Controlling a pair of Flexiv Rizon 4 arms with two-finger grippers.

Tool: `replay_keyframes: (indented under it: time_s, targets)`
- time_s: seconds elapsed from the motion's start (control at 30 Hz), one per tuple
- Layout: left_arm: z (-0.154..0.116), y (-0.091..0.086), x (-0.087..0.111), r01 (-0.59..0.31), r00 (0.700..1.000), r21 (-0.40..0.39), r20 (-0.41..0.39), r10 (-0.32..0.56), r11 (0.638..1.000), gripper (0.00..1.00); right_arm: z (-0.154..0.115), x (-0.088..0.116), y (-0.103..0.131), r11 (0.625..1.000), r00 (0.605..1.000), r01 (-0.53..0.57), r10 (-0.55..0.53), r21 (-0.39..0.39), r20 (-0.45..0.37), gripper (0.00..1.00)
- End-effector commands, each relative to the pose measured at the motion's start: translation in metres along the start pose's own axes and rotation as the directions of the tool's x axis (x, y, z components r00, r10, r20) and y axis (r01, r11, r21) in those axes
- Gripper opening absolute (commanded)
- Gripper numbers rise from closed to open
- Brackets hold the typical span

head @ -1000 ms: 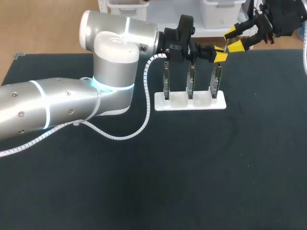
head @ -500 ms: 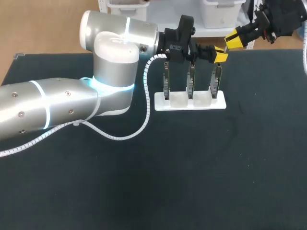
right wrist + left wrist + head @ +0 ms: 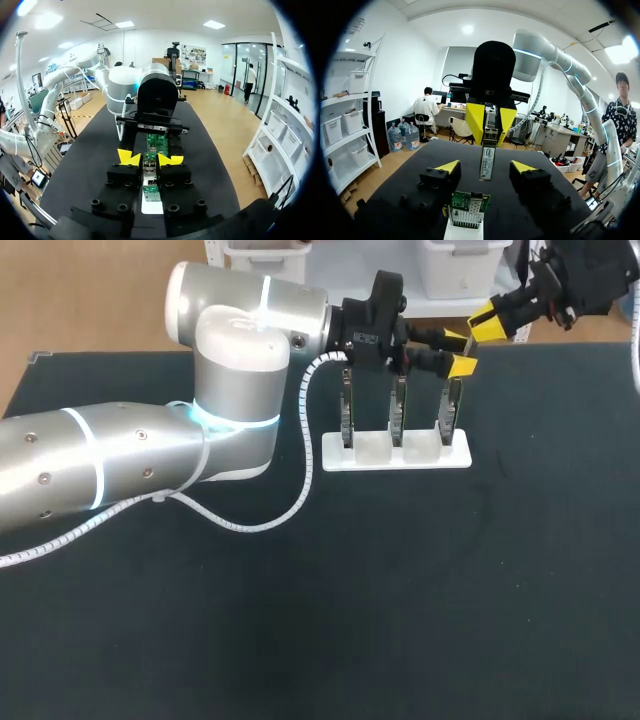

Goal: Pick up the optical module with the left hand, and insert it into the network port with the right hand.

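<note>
The right gripper (image 3: pixel 490 120) is holding the optical module (image 3: pixel 487 161) by its upper end, its yellow tips standing narrow and pressing on it from both sides. The module is hanging upright below those tips: a slim, flat metal bar, silvery grey, with a pale label running down the face that is showing in the left wrist view. The label shows an Intel logo; its finer print is too small to tell.

The left gripper (image 3: pixel 458 352) is standing wide, and the module is hanging in the gap between its two fingers with neither touching it. In the head view both grippers are meeting above the right end of a white holder (image 3: pixel 395 457), which is sitting on the dark bench (image 3: pixel 400 590) near its far edge.

Three circuit boards (image 3: pixel 397 405) are standing upright in the holder, side by side. The nearest one (image 3: pixel 467 207) is showing green in the left wrist view, with a metal port cage at its top, directly beneath the module's lower end and apart from it.
</note>
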State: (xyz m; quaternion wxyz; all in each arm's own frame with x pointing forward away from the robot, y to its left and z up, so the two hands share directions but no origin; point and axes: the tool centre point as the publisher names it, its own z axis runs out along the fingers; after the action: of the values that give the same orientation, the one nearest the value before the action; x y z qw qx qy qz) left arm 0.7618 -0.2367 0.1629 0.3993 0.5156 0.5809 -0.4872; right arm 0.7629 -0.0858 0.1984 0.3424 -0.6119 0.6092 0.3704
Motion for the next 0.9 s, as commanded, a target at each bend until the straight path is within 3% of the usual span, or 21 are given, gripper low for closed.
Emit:
replay_keyframes:
  time_s: [0.03, 0.2, 0.33, 0.63, 0.9]
  targets:
    - [0.001, 0.002, 0.0, -0.011, 1.0, 0.017, 0.01, 0.011, 1.0, 1.0, 0.001, -0.001, 0.0, 1.0, 1.0, 0.004, -0.004, 0.0, 0.0, 0.0]
    - [0.002, 0.0, -0.011, -0.082, 0.997, 0.06, 0.012, 0.082, 0.995, 1.0, 0.0, -0.002, -0.001, 1.0, 1.0, 0.009, -0.009, -0.006, -0.005, 0.0]
    - [0.0, 0.0, -0.018, -0.128, 0.991, 0.066, -0.031, 0.13, 0.99, 1.0, -0.001, -0.003, -0.003, 1.0, 1.0, 0.013, -0.013, -0.007, -0.006, 0.0]
    - [-0.009, 0.001, -0.02, -0.138, 0.984, 0.052, -0.103, 0.142, 0.989, 1.0, -0.002, -0.002, -0.004, 1.0, 1.0, 0.02, -0.02, -0.008, -0.012, 0.0]
    - [-0.023, -0.003, -0.01, -0.129, 0.975, 0.024, -0.178, 0.131, 0.991, 1.0, -0.004, 0.0, -0.005, 1.0, 1.0, 0.013, -0.013, -0.005, -0.011, 0.0]
